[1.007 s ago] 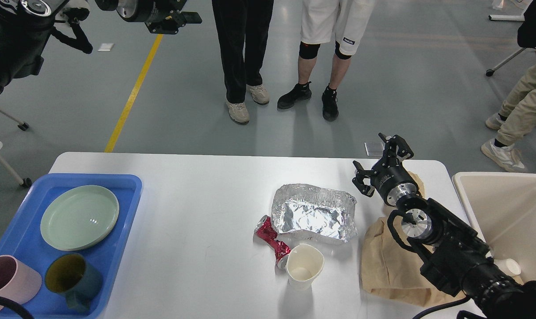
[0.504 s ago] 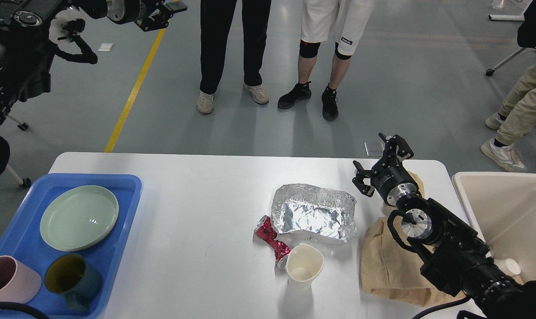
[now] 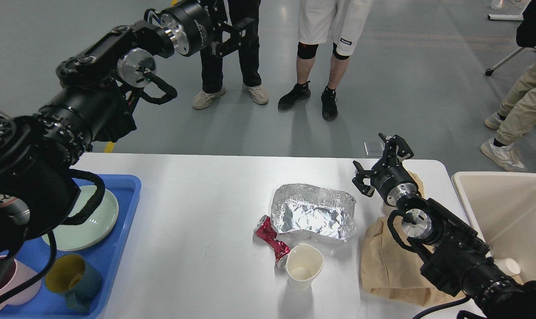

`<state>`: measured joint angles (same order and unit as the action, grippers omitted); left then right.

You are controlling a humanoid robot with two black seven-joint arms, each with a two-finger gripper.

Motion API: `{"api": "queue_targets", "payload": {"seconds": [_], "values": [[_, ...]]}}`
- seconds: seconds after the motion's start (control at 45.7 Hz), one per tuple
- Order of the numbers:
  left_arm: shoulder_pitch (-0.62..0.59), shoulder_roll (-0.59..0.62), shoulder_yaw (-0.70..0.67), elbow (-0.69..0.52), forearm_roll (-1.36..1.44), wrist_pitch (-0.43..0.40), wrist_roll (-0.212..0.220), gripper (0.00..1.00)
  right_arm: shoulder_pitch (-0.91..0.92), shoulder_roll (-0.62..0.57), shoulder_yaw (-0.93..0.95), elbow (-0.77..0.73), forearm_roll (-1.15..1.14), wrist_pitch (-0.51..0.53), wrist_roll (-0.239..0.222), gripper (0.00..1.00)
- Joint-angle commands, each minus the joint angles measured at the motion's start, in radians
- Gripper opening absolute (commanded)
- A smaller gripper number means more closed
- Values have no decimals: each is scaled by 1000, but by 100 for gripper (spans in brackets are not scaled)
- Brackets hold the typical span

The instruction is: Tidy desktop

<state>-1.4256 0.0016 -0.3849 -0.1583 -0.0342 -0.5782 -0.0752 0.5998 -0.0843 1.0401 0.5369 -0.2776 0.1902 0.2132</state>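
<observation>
The white desktop [image 3: 197, 212] carries a crumpled foil tray [image 3: 314, 212], a crushed red can [image 3: 272, 241], a white paper cup [image 3: 303, 266] and a brown paper bag [image 3: 385, 266]. My right gripper [image 3: 378, 161] hovers open and empty over the desktop's far right part, just right of the foil tray, and its arm crosses over the bag. High above the far side of the desktop, my left gripper [image 3: 232, 34] is open and empty, seen against a bystander's dark trousers. The left arm hides part of the blue tray.
A blue tray [image 3: 122, 208] at the left holds a green plate [image 3: 97, 221], a dark teal mug [image 3: 73, 281] and a pink mug [image 3: 11, 283]. A beige bin [image 3: 507, 208] stands at the right with a small white cup [image 3: 509, 266] at its edge. People stand beyond the table.
My left arm has swung from the upper left corner toward the middle, now reaching further right and covering part of the blue tray. The right arm has not moved. The person in black shifted left.
</observation>
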Motion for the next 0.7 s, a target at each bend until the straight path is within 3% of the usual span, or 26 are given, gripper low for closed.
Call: {"api": "queue_targets", "payload": {"seconds": [0.0, 0.679], "values": [[34, -26, -57, 0, -1, 34, 0, 97, 0, 0, 0, 0, 0, 0, 0, 100], [433, -6, -259, 0, -1, 101, -2, 97, 0, 0, 0, 0, 0, 0, 0, 100]]}}
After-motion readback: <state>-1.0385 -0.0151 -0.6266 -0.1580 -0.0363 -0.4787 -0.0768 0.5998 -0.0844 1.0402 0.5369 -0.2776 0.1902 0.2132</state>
